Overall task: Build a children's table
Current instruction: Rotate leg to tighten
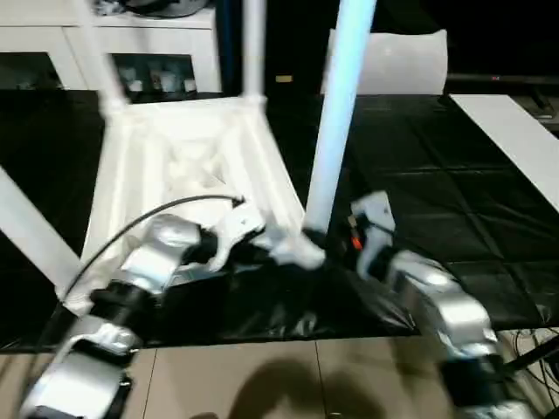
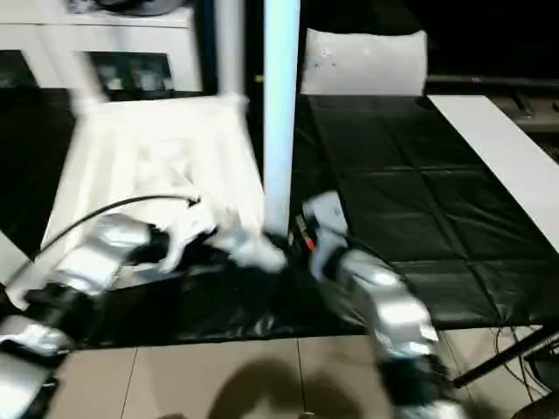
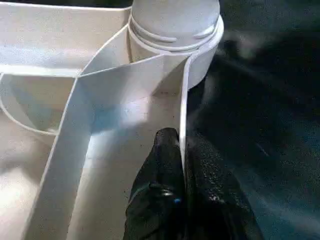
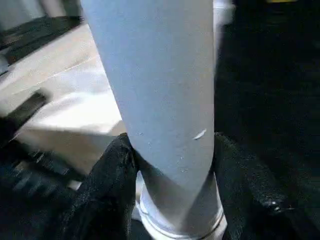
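— Where is the table?

— We find the tabletop (image 1: 188,166) upside down on the black-covered worktop (image 1: 419,218), ribs up. Three legs (image 1: 253,48) stand in corner sockets; a fourth leg (image 1: 336,131) sits in the near corner socket (image 3: 175,37), though we judge it may not be seated.

— The hands?

— The right hand (image 4: 170,175) clasps that leg's base. The left hand (image 3: 184,170) pinches the rim (image 3: 184,100) tight.

— Surroundings?

— We see white cabinets (image 1: 105,48) behind, pale floor (image 1: 262,375) in front.
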